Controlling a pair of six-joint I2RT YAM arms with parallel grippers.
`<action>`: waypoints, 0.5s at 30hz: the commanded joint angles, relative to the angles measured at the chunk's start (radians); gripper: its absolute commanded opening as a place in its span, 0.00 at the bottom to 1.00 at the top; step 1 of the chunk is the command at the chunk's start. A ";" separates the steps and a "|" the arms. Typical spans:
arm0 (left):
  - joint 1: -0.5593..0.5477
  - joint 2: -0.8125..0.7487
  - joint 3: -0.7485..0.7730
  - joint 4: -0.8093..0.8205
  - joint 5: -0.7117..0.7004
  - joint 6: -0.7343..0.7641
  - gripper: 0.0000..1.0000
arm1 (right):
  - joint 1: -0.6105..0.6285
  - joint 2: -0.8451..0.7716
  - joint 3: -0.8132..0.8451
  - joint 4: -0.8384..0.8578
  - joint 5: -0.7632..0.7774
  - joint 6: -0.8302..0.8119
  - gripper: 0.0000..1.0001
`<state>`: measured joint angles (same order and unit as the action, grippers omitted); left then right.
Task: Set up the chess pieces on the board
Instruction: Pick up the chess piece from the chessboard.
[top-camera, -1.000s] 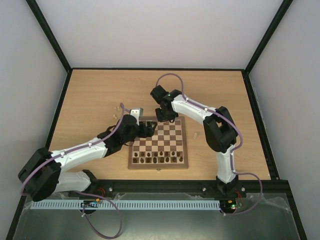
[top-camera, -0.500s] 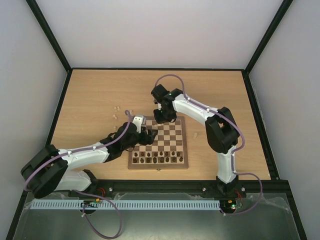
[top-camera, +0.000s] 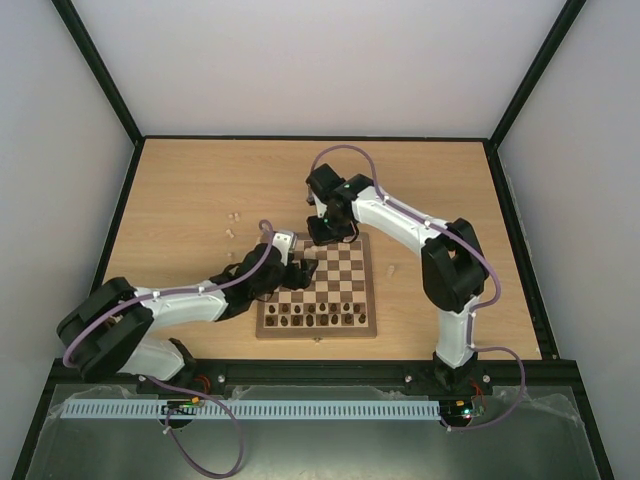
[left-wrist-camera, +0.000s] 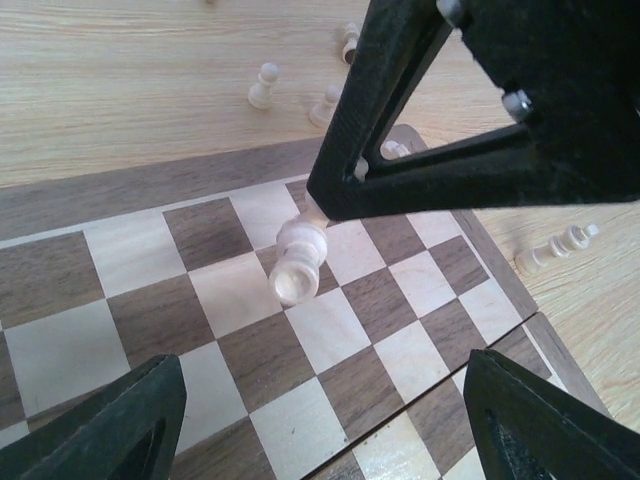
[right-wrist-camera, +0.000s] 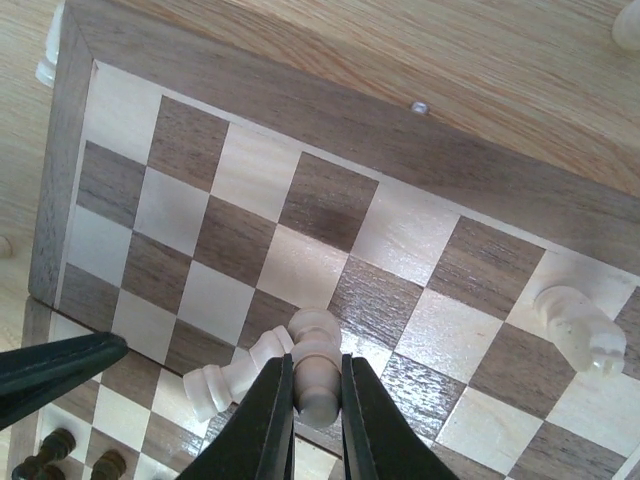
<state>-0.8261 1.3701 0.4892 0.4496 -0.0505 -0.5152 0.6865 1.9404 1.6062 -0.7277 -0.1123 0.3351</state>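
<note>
Step in hand: placing one pale man on the far half of the board (top-camera: 352, 272).

- Near rows of the board: dark pieces (top-camera: 310, 318) stand in two ranks. Too small in the top view to tell types or check the order.
- Left side of the board, about mid-depth: left gripper (left-wrist-camera: 322, 360) hangs over the squares, fingers spread wide with nothing between them.
- Far rows of the board: right gripper (right-wrist-camera: 318, 362) is clamped tight on a held pale piece (left-wrist-camera: 298, 262). The piece is tilted, not upright, with its base low over the squares. I can't tell whether it touches.
- A second pale piece (right-wrist-camera: 232, 378) lies on its side just beside the held one. Contact between them is unclear.
- A third pale piece (right-wrist-camera: 580, 335) stands upright on the board's far rows.
- Off the board, on the table (top-camera: 180, 200): loose pale pieces (left-wrist-camera: 263, 86) are scattered. One (left-wrist-camera: 555, 250) lies flat just beside the board's frame.

Next move, my read: level the held piece over its square, set the base flat, release and lift straight up. There's a risk of nudging the toppled neighbour.

Hidden: the right gripper's body blocks the far edge of the board in the left wrist view. The target square isn't identifiable, and neither is the type of the held piece.
</note>
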 joint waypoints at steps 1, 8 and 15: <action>-0.004 0.023 0.046 0.021 -0.023 0.019 0.79 | -0.004 -0.050 -0.020 -0.059 -0.030 -0.019 0.03; -0.004 0.077 0.108 0.012 -0.010 0.032 0.60 | -0.004 -0.070 -0.064 -0.048 -0.034 -0.023 0.02; -0.004 0.107 0.126 0.005 0.008 0.031 0.49 | -0.004 -0.068 -0.065 -0.045 -0.029 -0.028 0.02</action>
<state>-0.8265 1.4639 0.5919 0.4500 -0.0517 -0.4934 0.6865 1.9076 1.5501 -0.7307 -0.1310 0.3202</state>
